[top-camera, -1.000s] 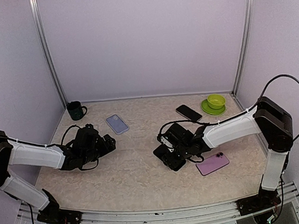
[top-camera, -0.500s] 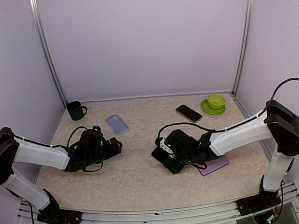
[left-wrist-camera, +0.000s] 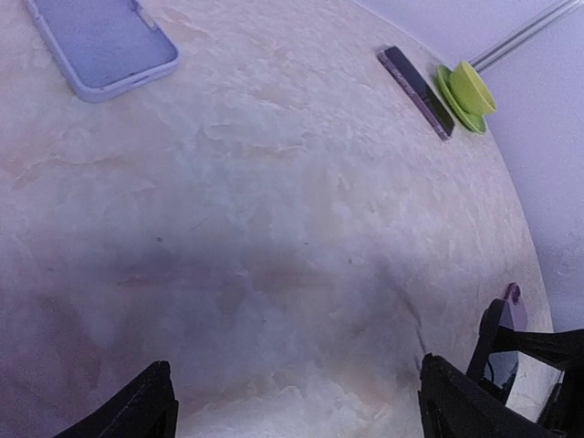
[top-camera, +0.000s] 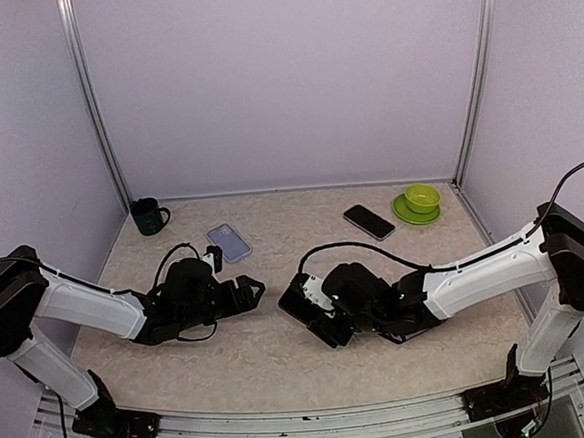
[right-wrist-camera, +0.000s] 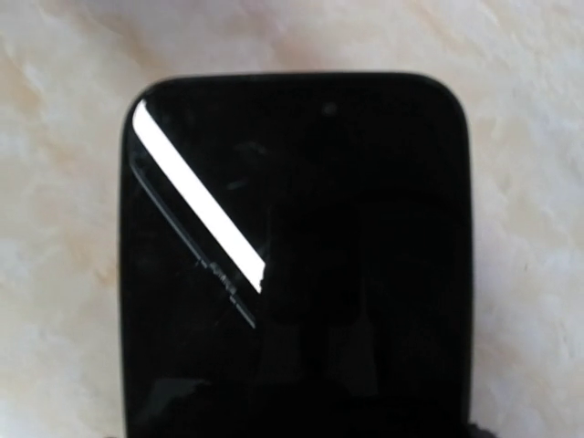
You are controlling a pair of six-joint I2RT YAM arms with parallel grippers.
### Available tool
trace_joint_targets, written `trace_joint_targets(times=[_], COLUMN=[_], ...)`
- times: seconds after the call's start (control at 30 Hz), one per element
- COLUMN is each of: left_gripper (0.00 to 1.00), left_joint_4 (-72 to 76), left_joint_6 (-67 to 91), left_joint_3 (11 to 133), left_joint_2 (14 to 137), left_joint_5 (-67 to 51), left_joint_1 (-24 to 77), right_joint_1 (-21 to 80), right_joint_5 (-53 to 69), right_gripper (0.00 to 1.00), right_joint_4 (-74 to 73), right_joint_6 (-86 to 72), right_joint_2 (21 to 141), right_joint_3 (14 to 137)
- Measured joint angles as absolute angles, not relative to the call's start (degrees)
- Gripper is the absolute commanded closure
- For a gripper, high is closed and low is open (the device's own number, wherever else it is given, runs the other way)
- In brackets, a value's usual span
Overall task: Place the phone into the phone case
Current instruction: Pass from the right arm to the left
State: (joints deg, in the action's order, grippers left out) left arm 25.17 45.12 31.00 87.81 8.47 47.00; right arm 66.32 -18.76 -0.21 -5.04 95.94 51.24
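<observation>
Left pincer (top-camera: pixel 245 290) wide open and empty, low over the bench (top-camera: pixel 273 371), left of centre. Right pincer (top-camera: pixel 319 315) part open, clamped across the black phone (right-wrist-camera: pixel 292 255), screen up, near centre; cannot tell whether the phone touches the bench. The pincers face each other, close but apart. Lilac phone case (top-camera: pixel 229 242) lies hollow side up, far left, beyond the left pincer. Second phone (top-camera: pixel 369 221) far right, beside green bowl (top-camera: pixel 422 198); dark mug (top-camera: pixel 148 216) in the far-left corner.

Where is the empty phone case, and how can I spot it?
Find the dark green mug in the back left corner. Just right of it lies the pale blue rectangular phone case, hollow side up. The glossy black phone farther right has no hollow.
</observation>
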Motion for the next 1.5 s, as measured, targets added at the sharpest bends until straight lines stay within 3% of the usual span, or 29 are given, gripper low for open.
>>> trace_joint_targets(times=[0.73,0.9,1.23,1.5], left_gripper=[0.21,0.28,0.56,0.66], left_joint_4=[43.16,45.28,49.54,51.94], left_joint_6=[41.41,41.25,41.87,42.19], left_joint_3=[29.91,29.87,29.52,29.47], left_joint_2=[88.33,89.65,91.15,91.96], left_joint_5=[-5.98,-9.45,-13.96,-16.36], left_joint_1=[51.31,51.57,51.96,51.96], right_joint_1=[69.82,70.13,70.48,70.98], right_joint_5=[-19.73,-19.97,-20.25,-21.3], right_gripper=[0.4,0.4,0.4,0.39], right_joint_4=[5.98,7.2,8.93,9.5], right_joint_6=[-0.97,-0.89,0.8,1.54], right_joint_2=[91.59,90.26,89.12,89.12], right_joint_3=[47.7,46.78,45.76,45.34])
